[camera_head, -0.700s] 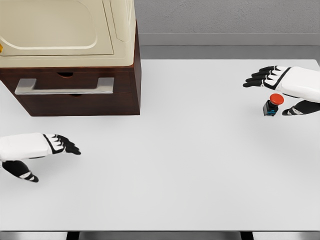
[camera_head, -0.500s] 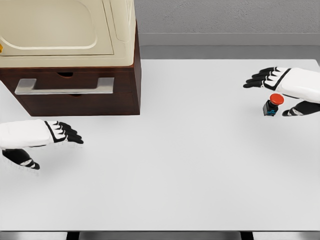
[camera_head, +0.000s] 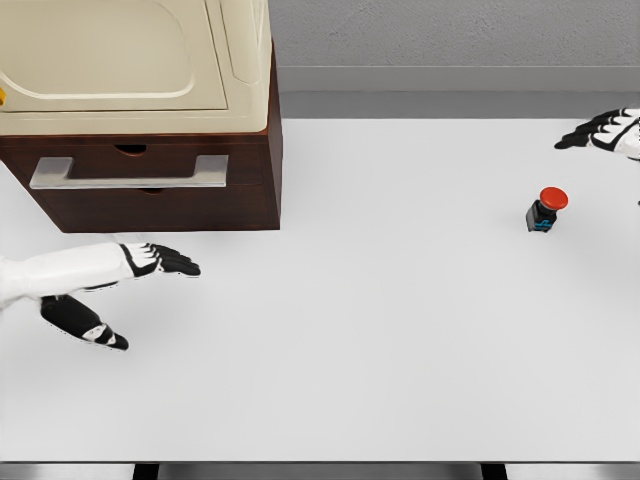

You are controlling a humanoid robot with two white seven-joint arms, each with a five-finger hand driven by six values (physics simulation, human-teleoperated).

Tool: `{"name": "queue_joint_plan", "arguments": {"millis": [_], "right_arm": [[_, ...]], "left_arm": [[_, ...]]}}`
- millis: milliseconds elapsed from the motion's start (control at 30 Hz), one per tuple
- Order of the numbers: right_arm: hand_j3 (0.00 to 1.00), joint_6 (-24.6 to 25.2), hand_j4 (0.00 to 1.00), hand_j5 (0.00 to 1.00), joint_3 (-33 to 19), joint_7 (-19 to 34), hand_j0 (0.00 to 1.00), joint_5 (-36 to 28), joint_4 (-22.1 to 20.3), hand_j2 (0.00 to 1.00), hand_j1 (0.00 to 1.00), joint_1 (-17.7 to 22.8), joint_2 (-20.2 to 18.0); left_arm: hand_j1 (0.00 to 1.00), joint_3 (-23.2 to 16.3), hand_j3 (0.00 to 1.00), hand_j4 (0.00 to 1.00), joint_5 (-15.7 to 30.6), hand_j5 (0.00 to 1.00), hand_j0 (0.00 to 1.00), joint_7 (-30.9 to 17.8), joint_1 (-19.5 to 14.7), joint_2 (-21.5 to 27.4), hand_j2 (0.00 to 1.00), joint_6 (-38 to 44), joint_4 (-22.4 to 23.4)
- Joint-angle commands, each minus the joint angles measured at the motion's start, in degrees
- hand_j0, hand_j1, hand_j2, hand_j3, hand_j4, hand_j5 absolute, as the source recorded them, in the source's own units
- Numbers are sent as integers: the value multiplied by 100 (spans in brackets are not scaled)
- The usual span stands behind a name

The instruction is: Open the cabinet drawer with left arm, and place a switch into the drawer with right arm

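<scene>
- Your cabinet point(camera_head: 150, 190) sits at the table's point(camera_head: 380, 340) far left corner: dark brown body, cream top.
- Drawer point(camera_head: 135, 170) is closed, front flush with the cabinet; grey bar handle point(camera_head: 128, 176) runs across its front.
- Your left hand point(camera_head: 95, 285) is in front of the cabinet, below the handle and a bit left of the cabinet's right edge, clear of the drawer front.
- Left fingers point(camera_head: 175, 265) point right, stretched out flat; thumb point(camera_head: 90, 325) hangs down and apart. Released, nothing in it.
- Switch point(camera_head: 545, 210) stands upright on the table well right of the cabinet, roughly level with the cabinet's lower front: red cap on a black base with a bit of blue.
- Nothing touches the switch.
- Your right hand point(camera_head: 610, 132) is far right of the cabinet, cut by the frame edge, farther back than the switch and apart from it.
- Right fingers point left, loosely extended, holding nothing; thumb is out of frame.
</scene>
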Motion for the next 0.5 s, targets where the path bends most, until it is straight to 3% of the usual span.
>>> {"name": "queue_joint_plan", "arguments": {"millis": [0, 67, 167, 333, 400, 433, 467], "right_arm": [[100, 17, 100, 100, 31, -3, 100, -11, 35, 100, 100, 0, 183], [100, 17, 100, 100, 31, -3, 100, -11, 35, 100, 100, 0, 192], [100, 17, 100, 100, 40, -3, 100, -11, 35, 100, 100, -18, 253], [100, 17, 100, 100, 58, -3, 100, -11, 43, 100, 100, 35, 297], [100, 17, 100, 100, 163, -3, 100, -11, 43, 100, 100, 53, 306], [100, 17, 100, 100, 198, -3, 100, -2, 43, 100, 100, 53, 324], [100, 17, 100, 100, 251, -3, 100, 103, 43, 100, 100, 44, 341]], "left_arm": [[100, -625, 100, 100, 604, 100, 100, -6, -94, 21, 100, 18, -2], [100, -1187, 100, 100, 744, 100, 100, -76, -709, -76, 100, 18, -2], [100, -1276, 100, 100, 1834, 100, 100, -1238, -1105, -445, 100, 18, -2], [100, -1249, 100, 100, 3039, 100, 100, -1238, -1140, -208, 100, 18, -2], [100, -1179, 100, 100, 3232, 100, 100, -1238, -1491, -32, 100, 18, -2], [100, -1135, 100, 100, 3329, 100, 100, -1238, -1869, -32, 100, 37, -2], [100, -1126, 100, 100, 3469, 100, 100, -1238, -2220, -23, 100, 572, -2]]}}
